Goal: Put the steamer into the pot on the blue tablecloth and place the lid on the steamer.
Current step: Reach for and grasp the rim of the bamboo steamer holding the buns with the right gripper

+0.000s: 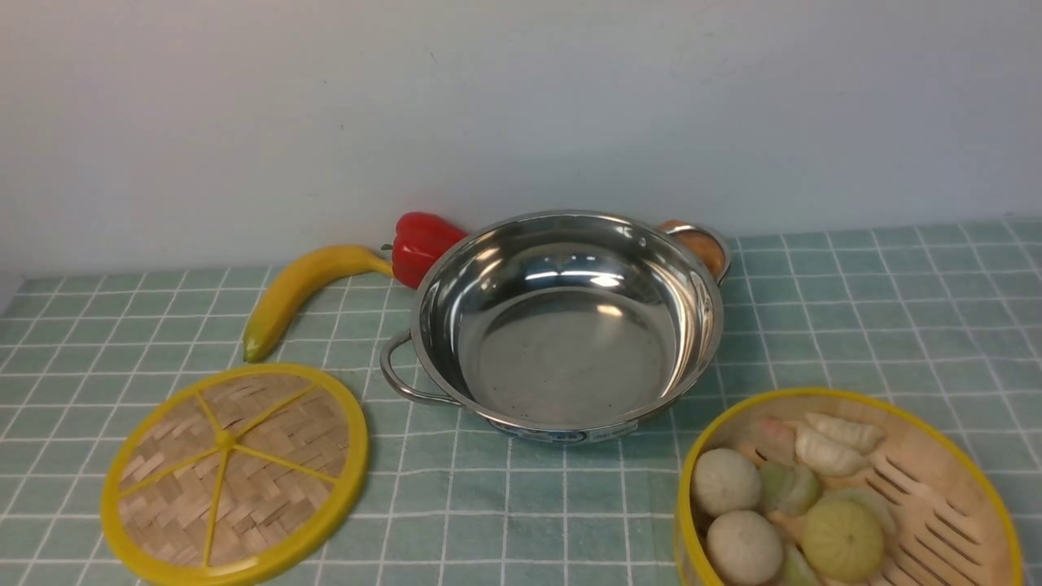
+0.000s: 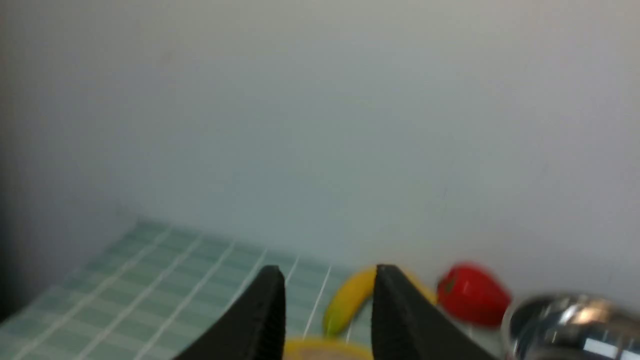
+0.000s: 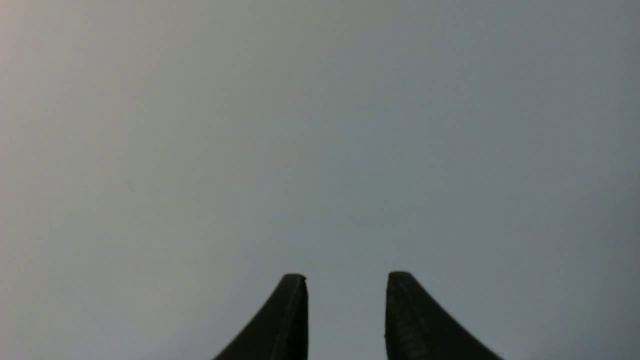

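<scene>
Black fingers of the left gripper (image 2: 330,280) stand apart, gripping nothing, aimed low over the blue tablecloth (image 1: 855,325) toward a banana (image 1: 301,285) and the wall. The right gripper (image 3: 345,280), likewise parted and holding nothing, faces only the wall. On the cloth, the steamer (image 1: 936,505) sits near right, the lid (image 1: 236,472) near left, and the pot (image 1: 562,325) between them, farther back.

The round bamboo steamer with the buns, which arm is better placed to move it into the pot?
Likely the right: the round yellow-rimmed bamboo steamer sits on the robot's right, right of the shiny steel pot. The right gripper is open and empty.
</scene>
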### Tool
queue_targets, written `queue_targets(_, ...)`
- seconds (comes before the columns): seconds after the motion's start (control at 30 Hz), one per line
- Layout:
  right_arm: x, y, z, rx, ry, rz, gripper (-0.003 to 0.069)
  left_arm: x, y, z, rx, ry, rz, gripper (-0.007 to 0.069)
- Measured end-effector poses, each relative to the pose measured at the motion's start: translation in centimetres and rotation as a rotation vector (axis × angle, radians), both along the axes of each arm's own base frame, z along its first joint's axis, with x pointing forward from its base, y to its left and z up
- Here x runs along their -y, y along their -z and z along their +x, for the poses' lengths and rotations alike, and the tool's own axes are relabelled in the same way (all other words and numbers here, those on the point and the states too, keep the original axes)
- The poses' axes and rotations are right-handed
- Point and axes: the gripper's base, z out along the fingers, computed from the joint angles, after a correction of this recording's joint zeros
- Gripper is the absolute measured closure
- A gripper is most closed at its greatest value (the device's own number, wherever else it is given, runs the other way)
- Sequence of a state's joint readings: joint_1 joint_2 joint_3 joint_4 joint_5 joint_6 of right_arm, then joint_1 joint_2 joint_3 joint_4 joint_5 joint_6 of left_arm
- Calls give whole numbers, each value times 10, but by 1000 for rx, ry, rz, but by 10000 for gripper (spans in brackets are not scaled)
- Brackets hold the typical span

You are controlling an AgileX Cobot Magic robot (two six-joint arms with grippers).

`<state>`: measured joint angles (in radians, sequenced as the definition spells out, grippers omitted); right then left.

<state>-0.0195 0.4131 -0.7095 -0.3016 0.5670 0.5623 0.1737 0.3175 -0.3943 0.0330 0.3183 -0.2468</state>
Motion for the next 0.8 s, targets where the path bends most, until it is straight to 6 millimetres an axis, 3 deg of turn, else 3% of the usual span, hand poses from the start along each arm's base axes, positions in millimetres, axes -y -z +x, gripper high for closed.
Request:
queue_targets(0.17,0,37,39,-506,4,54,419,-4,9,19,-342,19,14,382)
queue_targets(0.23,-6,60,59,-761,-83,41,419,-5,18,29,-587,70,34,382)
queue_targets(0.3,-12,73,73,-872,-159,39,419,-4,22,35,-706,113,39,382)
queue_targets(0.47,-23,101,104,-1041,-313,72,419,3,34,51,-914,245,-35,382)
queue_targets(0.8,-23,144,148,-1154,-320,92,419,8,56,75,-1059,371,-124,382)
